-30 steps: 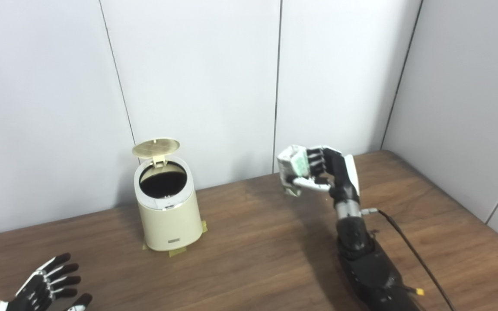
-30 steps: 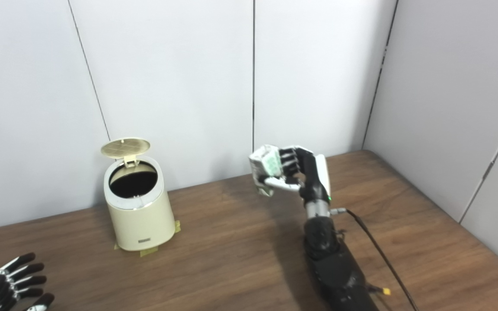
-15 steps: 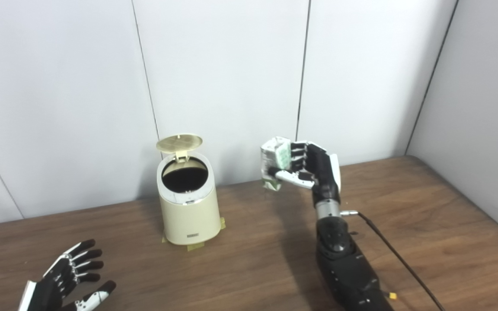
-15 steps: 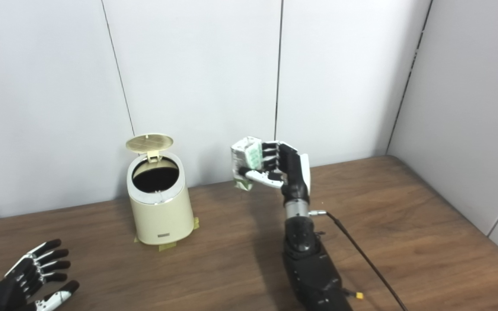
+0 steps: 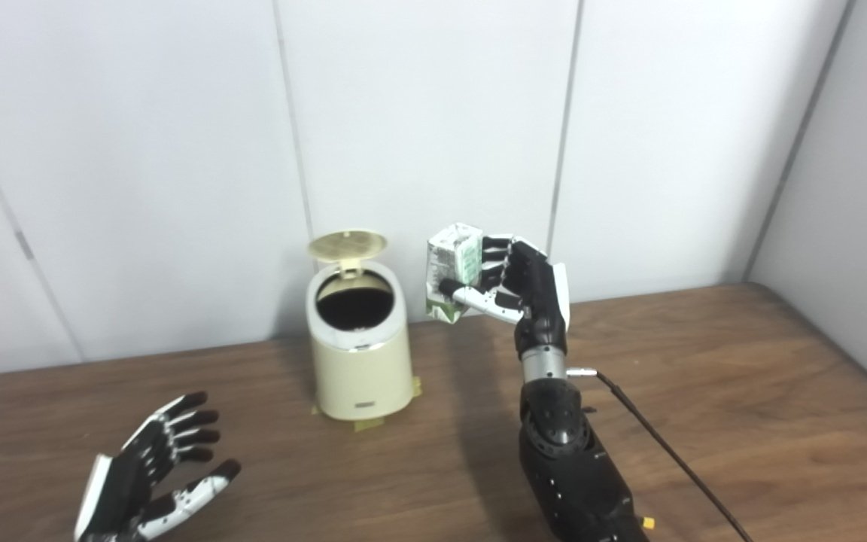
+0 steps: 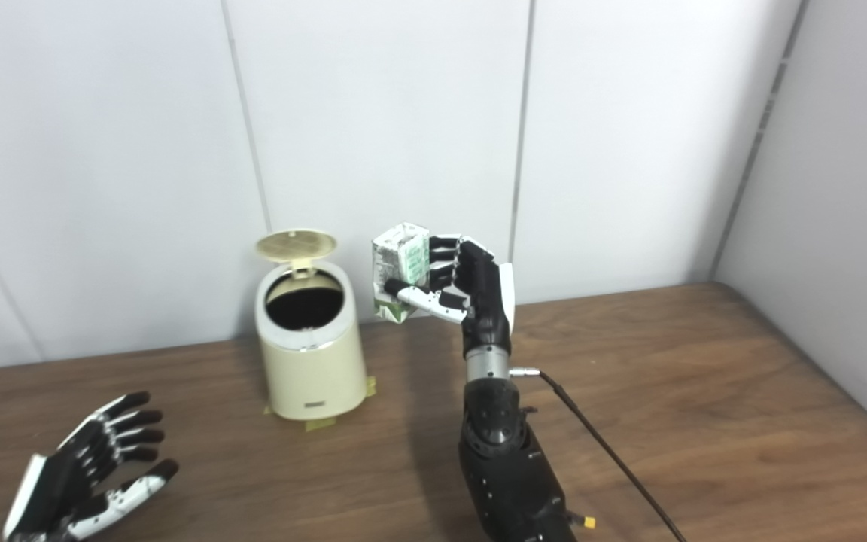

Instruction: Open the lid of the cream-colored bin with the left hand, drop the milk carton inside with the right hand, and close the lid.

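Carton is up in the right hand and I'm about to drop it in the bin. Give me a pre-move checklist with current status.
1. Lid of the cream bin up, opening exposed: ok.
2. Milk carton gripped by right hand: ok.
3. Carton directly over the opening: not ok, it is right of the bin.
4. Left hand open and away from the bin: ok.
5. Room inside the bin: cannot tell, interior is dark.

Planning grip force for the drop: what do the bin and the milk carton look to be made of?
The bin looks like smooth cream plastic or painted metal, with a shiny metal-looking rim ring; its even satin sheen leaves that open. The milk carton, held in the right hand, looks like printed coated paperboard, with folded edges and slightly creased walls.
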`<state>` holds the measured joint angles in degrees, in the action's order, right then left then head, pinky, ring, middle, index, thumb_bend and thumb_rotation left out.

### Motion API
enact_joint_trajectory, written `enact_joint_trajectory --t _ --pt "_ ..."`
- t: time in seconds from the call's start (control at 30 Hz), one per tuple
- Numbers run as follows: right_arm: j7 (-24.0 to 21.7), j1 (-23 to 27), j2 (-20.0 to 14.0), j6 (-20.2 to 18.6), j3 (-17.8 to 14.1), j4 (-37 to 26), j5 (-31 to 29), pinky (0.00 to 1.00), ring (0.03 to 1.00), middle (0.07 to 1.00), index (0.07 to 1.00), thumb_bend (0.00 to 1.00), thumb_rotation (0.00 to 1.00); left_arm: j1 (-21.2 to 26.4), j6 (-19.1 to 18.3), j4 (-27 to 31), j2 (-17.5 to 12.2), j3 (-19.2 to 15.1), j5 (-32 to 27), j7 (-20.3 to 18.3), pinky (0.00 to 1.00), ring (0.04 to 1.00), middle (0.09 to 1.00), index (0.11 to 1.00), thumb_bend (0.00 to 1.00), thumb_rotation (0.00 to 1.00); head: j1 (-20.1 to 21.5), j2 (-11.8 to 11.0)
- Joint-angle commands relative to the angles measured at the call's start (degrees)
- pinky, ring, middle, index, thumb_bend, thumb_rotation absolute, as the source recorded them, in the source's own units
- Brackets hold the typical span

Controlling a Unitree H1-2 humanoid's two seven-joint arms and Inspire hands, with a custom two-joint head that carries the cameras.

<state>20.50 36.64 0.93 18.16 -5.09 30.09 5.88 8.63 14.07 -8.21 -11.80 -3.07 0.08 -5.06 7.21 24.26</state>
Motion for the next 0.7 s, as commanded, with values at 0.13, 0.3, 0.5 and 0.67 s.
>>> enact_joint_trajectory --t 0.13,0.3,0.5,0.67 --pt "-1.06 4.69 1.05 -0.23 0.58 -4.67 -0.38 0.26 0.308 0.431 0.522 0.52 0.0 -0.15 2.56 -1.47 1.57 1.28 0.97 0.75 0.63 0.687 0.747 0.811 0.69 0.09 -1.09 0.04" --pt "-2.06 5.1 1.13 -0.68 1.38 -4.79 -0.3 0.28 0.318 0.439 0.517 0.52 0.0 -0.2 2.28 -1.24 2.27 1.49 1.2 1.4 0.63 0.697 0.75 0.801 0.69 0.07 -2.45 0.07" --pt "-3.37 6.16 1.2 -0.84 2.06 -4.2 -0.15 0.28 0.33 0.446 0.511 0.53 0.0 -0.28 2.08 -0.67 2.86 1.84 1.9 1.8 0.63 0.693 0.747 0.803 0.7 0.07 -3.55 0.16" --pt "-4.13 7.2 1.3 -1.47 2.45 -3.05 -0.24 0.29 0.34 0.452 0.505 0.53 0.0 -0.43 2.04 0.05 3.19 2.18 2.47 1.99 0.64 0.694 0.75 0.804 0.69 0.1 -4.24 0.28"
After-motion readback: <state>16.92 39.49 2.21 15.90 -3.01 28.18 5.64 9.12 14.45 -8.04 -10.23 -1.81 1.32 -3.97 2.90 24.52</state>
